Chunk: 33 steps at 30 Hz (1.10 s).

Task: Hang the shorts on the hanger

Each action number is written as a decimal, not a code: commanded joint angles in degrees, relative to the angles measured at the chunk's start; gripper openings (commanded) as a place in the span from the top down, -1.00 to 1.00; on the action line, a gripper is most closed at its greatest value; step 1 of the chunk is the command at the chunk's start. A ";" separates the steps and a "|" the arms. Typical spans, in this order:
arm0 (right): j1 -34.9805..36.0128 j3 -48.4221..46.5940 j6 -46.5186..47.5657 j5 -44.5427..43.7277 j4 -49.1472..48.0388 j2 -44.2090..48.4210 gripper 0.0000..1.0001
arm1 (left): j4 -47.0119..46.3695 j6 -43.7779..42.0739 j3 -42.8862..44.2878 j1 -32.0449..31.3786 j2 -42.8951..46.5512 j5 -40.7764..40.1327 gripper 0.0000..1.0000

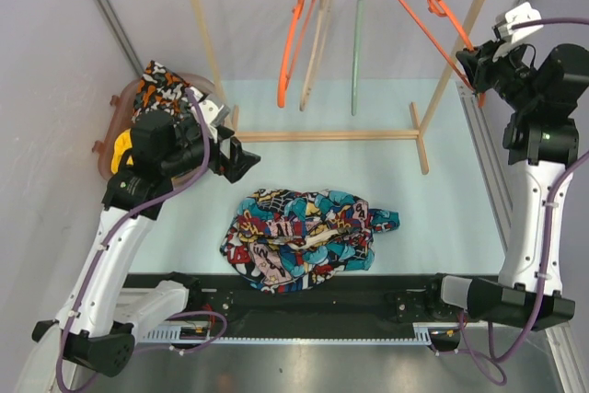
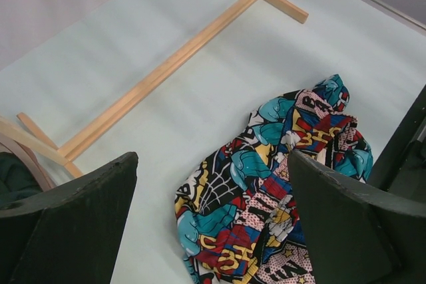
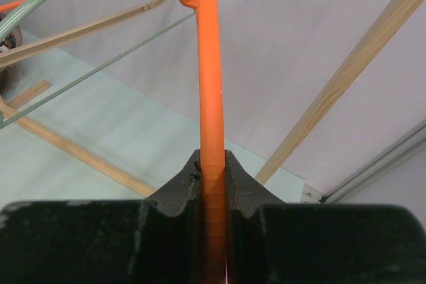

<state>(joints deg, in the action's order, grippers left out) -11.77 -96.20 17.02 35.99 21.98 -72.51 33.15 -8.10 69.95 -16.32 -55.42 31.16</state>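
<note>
Where the pale desk (image 1: 442, 200) carries a wooden rack (image 1: 322, 135) at its far side, the shorts (image 1: 304, 241) lie crumpled near the front edge, apart from both arms. A brown basket (image 1: 103, 140) at far left holds a patterned garment (image 1: 161, 85) and a yellow garment (image 1: 121, 149). The hanger (image 3: 210, 64) slants from the rail's right end, with a pale green hanger (image 1: 357, 43), a beige hanger (image 1: 317, 39) and a thicker orange hanger (image 1: 293, 43) crowding its left. The right gripper (image 3: 213, 167) is clenched on the hanger's rod; the left gripper (image 1: 241, 161) hovers released, left of the shorts.
</note>
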 commanded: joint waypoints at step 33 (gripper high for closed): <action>16.68 25.00 48.81 10.51 64.86 20.57 1.00 | 19.57 -31.25 -17.48 7.17 -0.48 9.18 -0.69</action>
<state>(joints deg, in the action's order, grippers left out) 1.02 -73.84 64.38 44.53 76.64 -53.12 39.92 -23.68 51.24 -13.96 -56.05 37.15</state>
